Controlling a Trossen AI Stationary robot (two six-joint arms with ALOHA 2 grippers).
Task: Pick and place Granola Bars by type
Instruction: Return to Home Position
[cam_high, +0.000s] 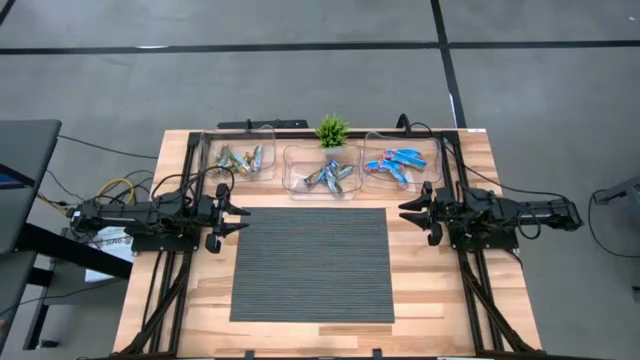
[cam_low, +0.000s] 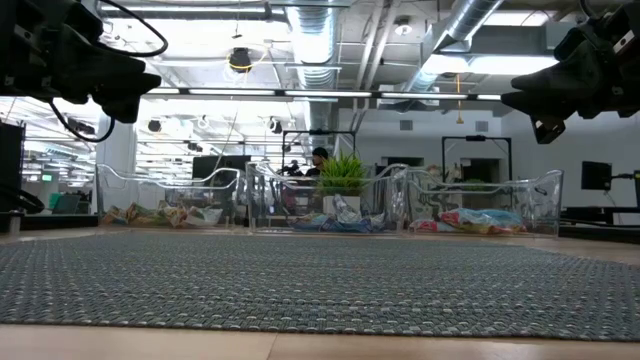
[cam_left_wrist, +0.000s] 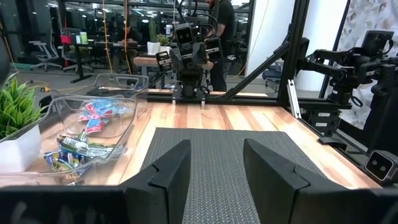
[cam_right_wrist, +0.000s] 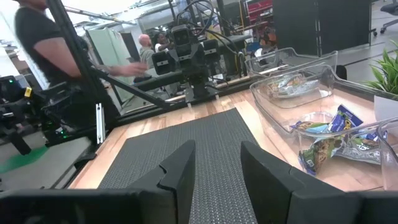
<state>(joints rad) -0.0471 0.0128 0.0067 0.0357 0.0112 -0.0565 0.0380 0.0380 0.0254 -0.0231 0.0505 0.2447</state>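
The granola bars lie sorted in three clear bins along the table's far edge: tan-green bars in the left bin, blue-brown mixed bars in the middle bin, bright blue bars in the right bin. My left gripper hovers open above the mat's left edge, pointing right. My right gripper hovers open above the mat's right edge, pointing left. Both hold nothing. In the left wrist view the open fingers frame the mat; the right wrist view shows the same.
A dark grey woven mat covers the table's middle. A small potted green plant stands behind the middle bin. The wooden table shows bare strips beside the mat. People stand in the room beyond.
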